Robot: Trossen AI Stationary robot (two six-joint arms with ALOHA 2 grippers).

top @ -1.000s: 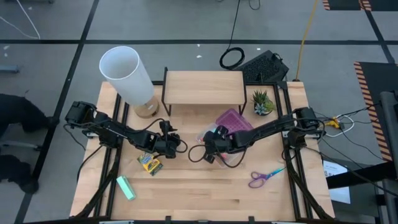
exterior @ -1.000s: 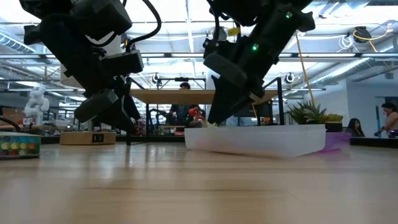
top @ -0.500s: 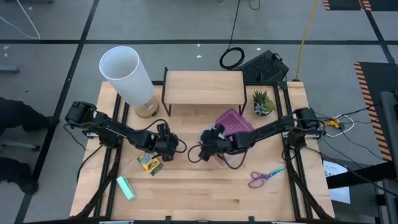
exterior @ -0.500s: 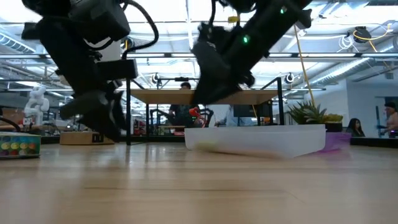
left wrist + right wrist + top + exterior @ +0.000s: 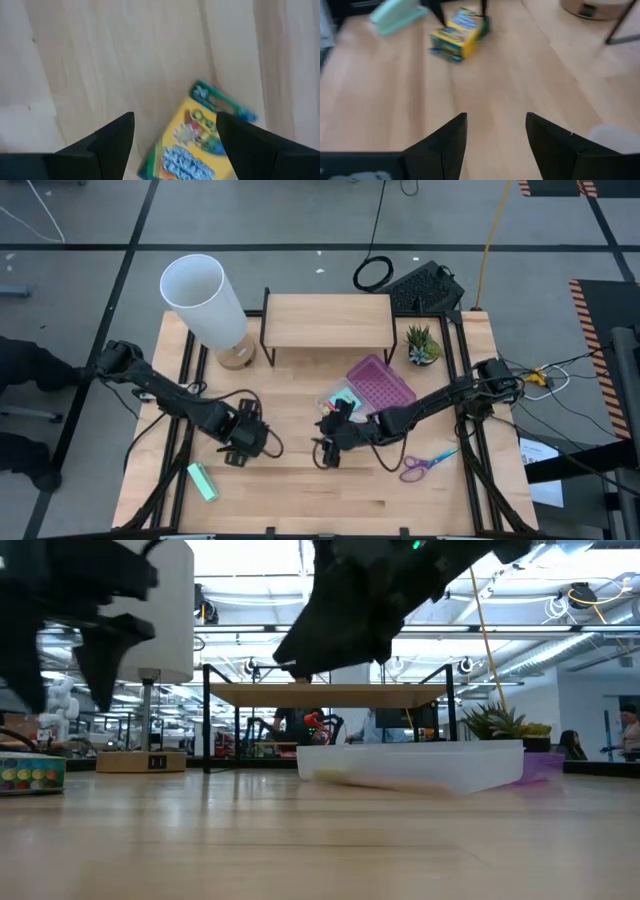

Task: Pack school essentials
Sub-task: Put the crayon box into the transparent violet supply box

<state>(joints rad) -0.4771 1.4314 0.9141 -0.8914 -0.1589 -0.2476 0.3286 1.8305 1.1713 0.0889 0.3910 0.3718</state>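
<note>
The crayon box (image 5: 200, 140) lies on the table directly beneath the left gripper (image 5: 175, 145), whose fingers are spread apart over it. That arm has swung over the box since a second ago, readying a pick. The right gripper (image 5: 495, 145), open and empty, has left the clear bin (image 5: 345, 402). From above, the left arm hides the box.
</note>
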